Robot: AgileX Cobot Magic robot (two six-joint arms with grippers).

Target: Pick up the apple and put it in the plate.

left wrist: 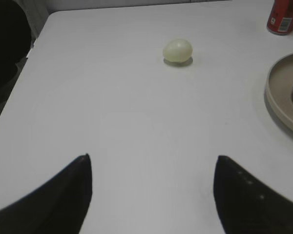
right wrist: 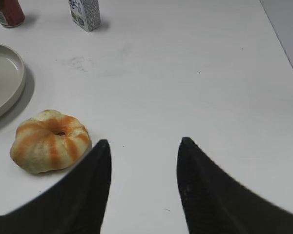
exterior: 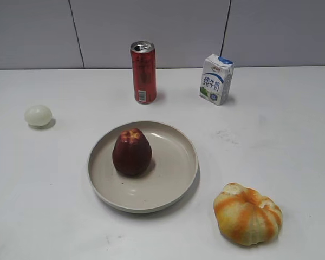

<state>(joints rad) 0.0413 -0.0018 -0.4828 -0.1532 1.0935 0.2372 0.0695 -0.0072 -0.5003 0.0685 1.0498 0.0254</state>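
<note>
Left gripper, right gripper: both spread, empty. Apple sat upright on plate, between and ahead of them.

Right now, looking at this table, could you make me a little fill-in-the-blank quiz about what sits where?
1. The apple sits in the ____.
2. Behind the plate, the red can stands to the ____ of the milk carton in the exterior view.
3. The left gripper is open, with the pale ____ lying on the table ahead of it.
4. The right gripper is open and holds ____; the striped bread roll lies beside it.

Missing words: plate; left; egg; nothing
</note>
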